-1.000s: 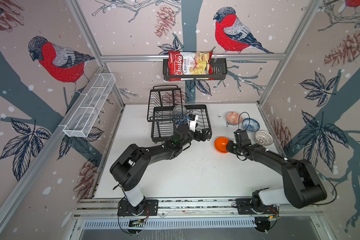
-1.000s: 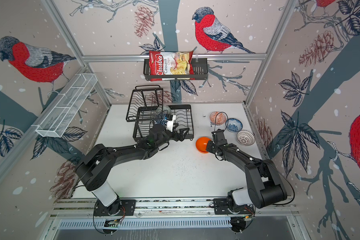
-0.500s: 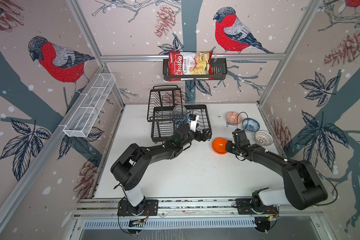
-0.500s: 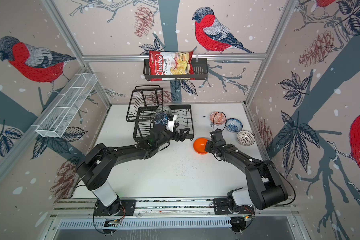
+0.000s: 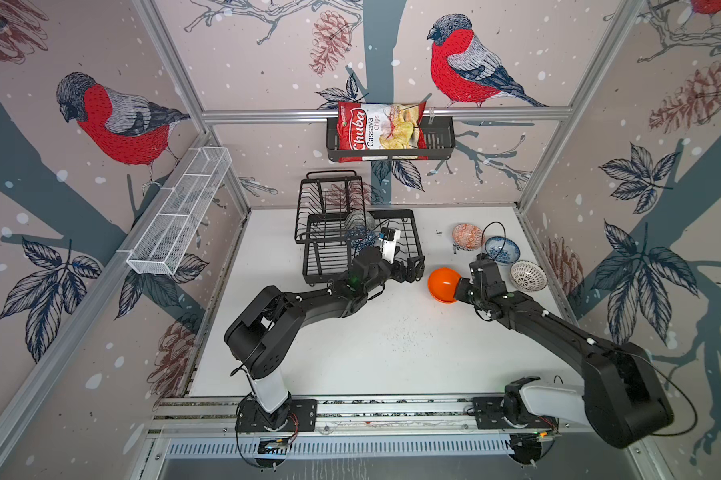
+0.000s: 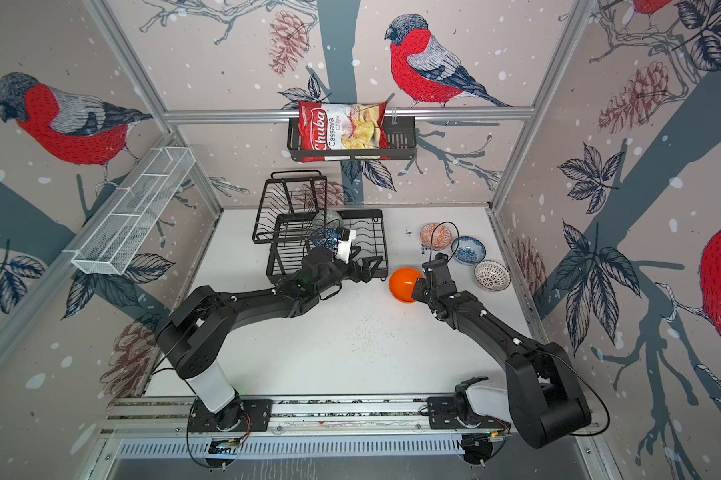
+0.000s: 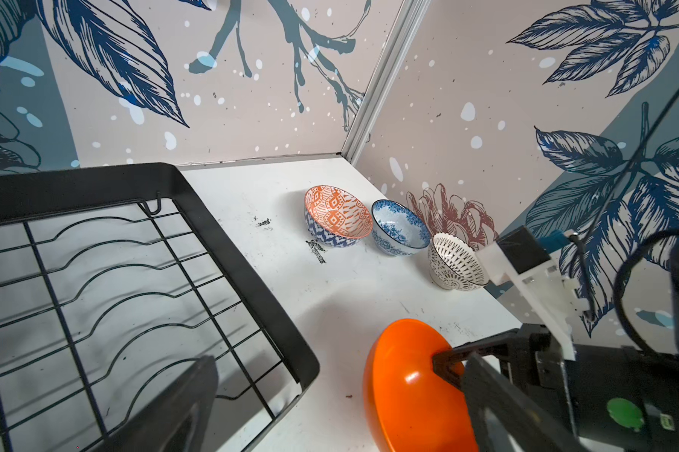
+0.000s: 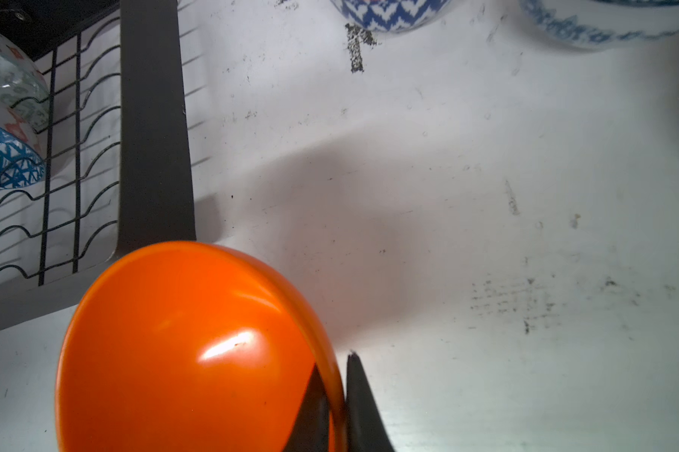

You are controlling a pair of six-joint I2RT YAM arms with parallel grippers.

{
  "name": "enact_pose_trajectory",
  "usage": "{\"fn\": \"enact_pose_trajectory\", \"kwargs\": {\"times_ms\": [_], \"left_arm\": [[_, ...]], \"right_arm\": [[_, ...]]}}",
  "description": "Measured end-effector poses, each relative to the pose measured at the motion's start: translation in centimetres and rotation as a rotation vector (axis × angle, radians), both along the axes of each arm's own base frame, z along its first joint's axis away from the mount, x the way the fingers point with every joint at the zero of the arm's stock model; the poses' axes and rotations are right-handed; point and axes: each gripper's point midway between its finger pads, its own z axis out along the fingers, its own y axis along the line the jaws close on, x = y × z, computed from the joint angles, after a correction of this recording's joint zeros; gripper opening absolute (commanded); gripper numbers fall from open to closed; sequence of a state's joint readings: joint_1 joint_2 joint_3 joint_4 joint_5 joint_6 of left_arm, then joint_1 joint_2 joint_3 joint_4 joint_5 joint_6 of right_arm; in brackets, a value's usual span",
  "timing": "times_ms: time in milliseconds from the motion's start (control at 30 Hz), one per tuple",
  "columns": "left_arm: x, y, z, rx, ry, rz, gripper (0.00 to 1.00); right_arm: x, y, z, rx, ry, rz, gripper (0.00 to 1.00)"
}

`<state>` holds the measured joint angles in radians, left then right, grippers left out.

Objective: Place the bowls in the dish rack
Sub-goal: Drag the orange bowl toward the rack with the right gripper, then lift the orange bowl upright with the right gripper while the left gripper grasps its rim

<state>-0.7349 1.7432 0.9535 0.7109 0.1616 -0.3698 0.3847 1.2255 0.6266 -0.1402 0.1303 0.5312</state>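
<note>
Not much differs from a second ago. Your right claw (image 8: 339, 375) has finished pinching down on the rim of the orange bowl (image 5: 444, 284), which has barely budged. It's tipped on edge just beside the dish rack (image 7: 228, 250) corner. The chips bag (image 5: 377, 131) up back reads "Chuba Cassava Chips". Your left claw (image 5: 410, 270) gapes wide and holds nothing, by that same corner. Two bowls (image 5: 359, 230) sit in the rack, and three more (image 5: 502, 250) are on the surface (image 5: 392, 345).
</note>
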Motion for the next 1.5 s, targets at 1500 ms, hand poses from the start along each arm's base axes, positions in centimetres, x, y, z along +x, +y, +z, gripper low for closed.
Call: {"fn": "enact_pose_trajectory", "kwargs": {"times_ms": [1500], "left_arm": [[9.9, -2.3, 4.4, 0.079, -0.157, 0.134, 0.94]], "right_arm": [[13.6, 3.6, 17.8, -0.114, -0.955, -0.154, 0.00]]}}
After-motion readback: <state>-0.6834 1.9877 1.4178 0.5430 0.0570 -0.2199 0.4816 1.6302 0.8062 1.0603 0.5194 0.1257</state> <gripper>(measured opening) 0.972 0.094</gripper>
